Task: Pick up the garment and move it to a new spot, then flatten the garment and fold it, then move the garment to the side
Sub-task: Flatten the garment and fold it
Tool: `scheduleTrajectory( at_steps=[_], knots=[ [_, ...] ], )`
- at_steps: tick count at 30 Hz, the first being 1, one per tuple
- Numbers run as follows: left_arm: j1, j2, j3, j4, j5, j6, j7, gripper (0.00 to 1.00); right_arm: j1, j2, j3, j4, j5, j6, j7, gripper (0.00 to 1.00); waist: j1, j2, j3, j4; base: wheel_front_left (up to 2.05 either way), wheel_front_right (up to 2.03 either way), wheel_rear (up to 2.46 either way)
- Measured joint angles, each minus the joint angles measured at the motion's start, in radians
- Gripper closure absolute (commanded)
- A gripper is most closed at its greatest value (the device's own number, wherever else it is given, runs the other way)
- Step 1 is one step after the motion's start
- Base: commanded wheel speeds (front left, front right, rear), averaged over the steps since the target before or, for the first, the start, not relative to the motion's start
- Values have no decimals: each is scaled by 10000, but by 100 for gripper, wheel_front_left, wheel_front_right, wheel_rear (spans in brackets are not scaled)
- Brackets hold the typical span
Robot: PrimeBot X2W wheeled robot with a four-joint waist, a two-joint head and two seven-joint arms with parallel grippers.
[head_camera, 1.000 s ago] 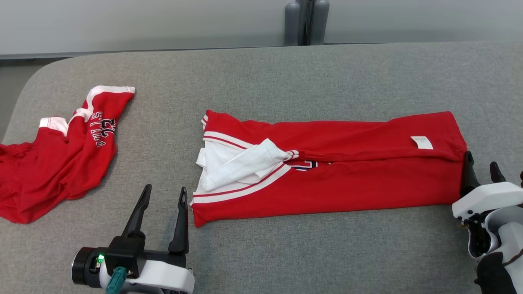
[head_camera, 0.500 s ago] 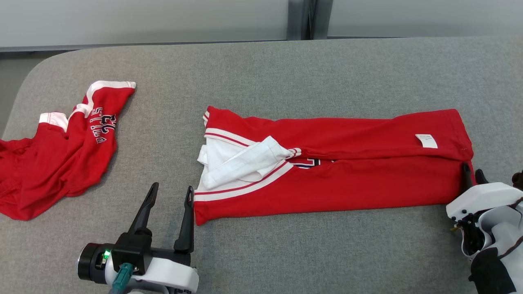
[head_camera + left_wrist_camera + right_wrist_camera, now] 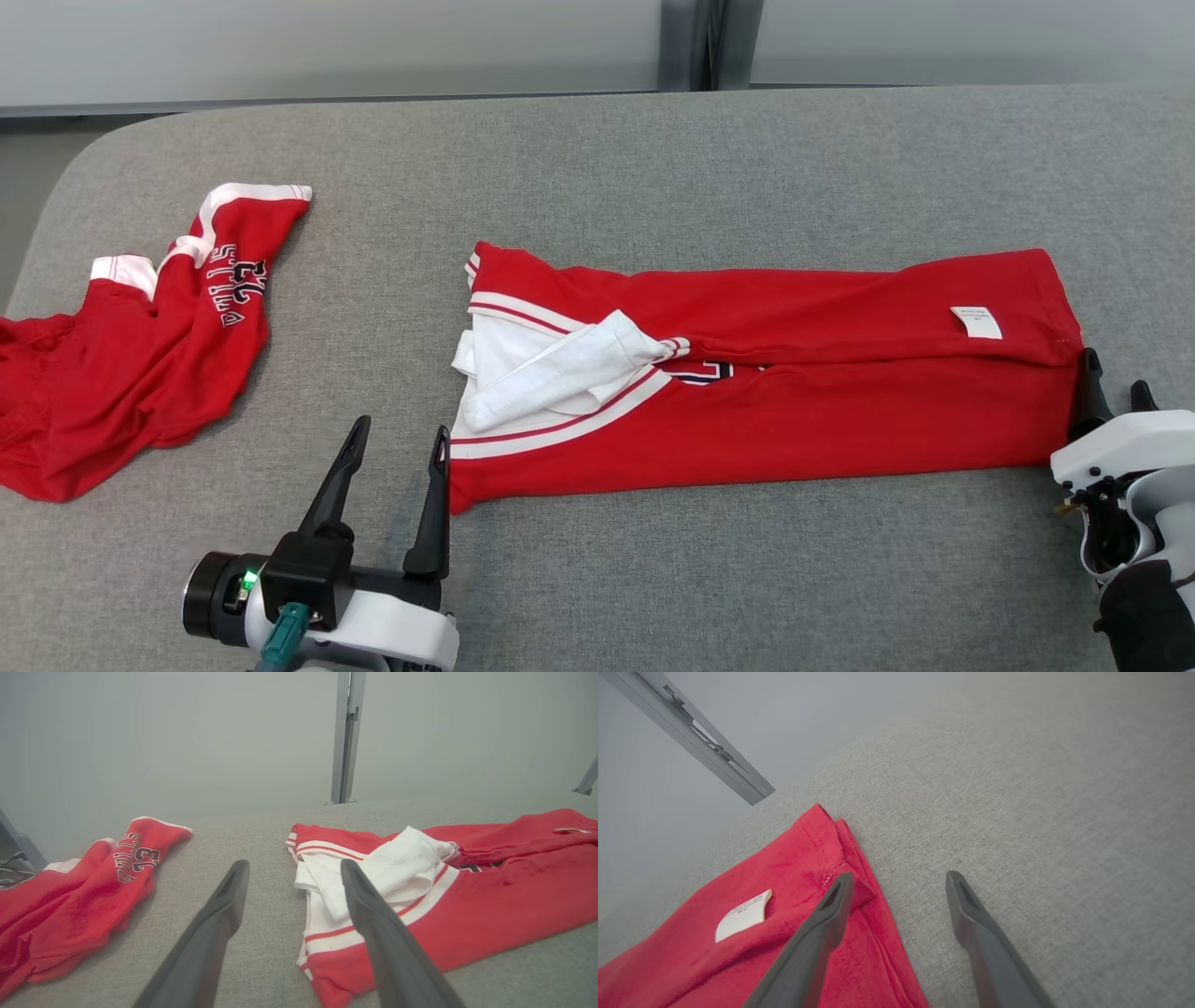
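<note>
Garment [image 3: 766, 411] lies folded lengthwise as a long red band across the middle of the grey table [image 3: 653, 149]. Its white-trimmed end points to the robot's left and its hem end to the right. A white label [image 3: 976, 322] sits on the upper fold near the hem end.

Left gripper [image 3: 401, 427] hovers above the table at the near left corner of the garment, fingers apart, nothing between them. Its inner finger only looks next to the white trim [image 3: 560, 425] from overhead; it doesn't touch.

Right gripper [image 3: 1114, 370] is at the hem end, fingers spread, holding nothing. In its wrist view I see one finger over the red hem corner and the other over bare table. I can't tell contact there.

Second red garment [image 3: 140, 373] lies crumpled at the table's left edge, well apart from the folded one.
</note>
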State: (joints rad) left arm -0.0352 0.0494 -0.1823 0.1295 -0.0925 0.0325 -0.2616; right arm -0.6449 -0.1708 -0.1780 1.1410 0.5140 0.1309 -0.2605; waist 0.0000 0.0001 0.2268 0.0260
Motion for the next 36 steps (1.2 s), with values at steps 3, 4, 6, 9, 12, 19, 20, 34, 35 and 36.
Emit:
scheduleTrajectory(
  at_steps=[3, 4, 6, 9, 12, 19, 20, 34, 35, 36],
  knots=[
    [-17, -4, -65, 6, 0, -8, 0, 0, -28, -10, 96, 58, 69, 0, -2, 0, 0, 0, 80, -19, 0, 0, 0],
    [-42, -2, -73, 10, -2, -12, 0, 0, -66, -6, 138, 123, 98, 0, -6, 0, 0, 0, 103, -19, 0, 0, 0],
    [-134, -4, -98, 12, -6, -50, 0, 0, -199, 0, 211, 301, 138, 0, -6, 0, 0, 0, 138, -3, 0, 0, 0],
    [-151, -4, -113, 21, -4, -54, 0, 0, -371, -4, 286, 529, 150, 0, 4, 0, 0, 0, 167, 57, 0, 0, 0],
    [-153, -4, -105, 35, -4, -54, 0, 0, -482, -44, 351, 727, 236, 0, 13, 5, 0, 0, 184, 140, 0, 0, 0],
    [-153, -4, -113, 46, -67, -59, 0, 0, -543, -102, 566, 1028, 307, 2, 151, 100, 0, 0, 127, 290, 0, 0, 0],
    [-153, -4, -113, 46, -67, -59, 0, 0, -543, -102, 566, 1028, 307, 2, 151, 100, 0, 0, 127, 290, 0, 0, 0],
    [-139, -4, -52, -25, -117, -54, 0, 0, -478, -1076, 293, 311, 401, 2, 29, 100, 0, 0, -38, 137, 0, 0, 0],
    [-138, -4, -27, -31, -107, -65, 0, 0, -476, -1202, 232, 230, 370, 2, 17, 100, 0, 0, -44, 114, 0, 0, 0],
    [-137, -4, 4, -35, -82, -79, 0, 0, -473, -1321, 171, 138, 318, 2, 15, 100, 0, 0, -53, 88, 0, 0, 0]
  ],
)
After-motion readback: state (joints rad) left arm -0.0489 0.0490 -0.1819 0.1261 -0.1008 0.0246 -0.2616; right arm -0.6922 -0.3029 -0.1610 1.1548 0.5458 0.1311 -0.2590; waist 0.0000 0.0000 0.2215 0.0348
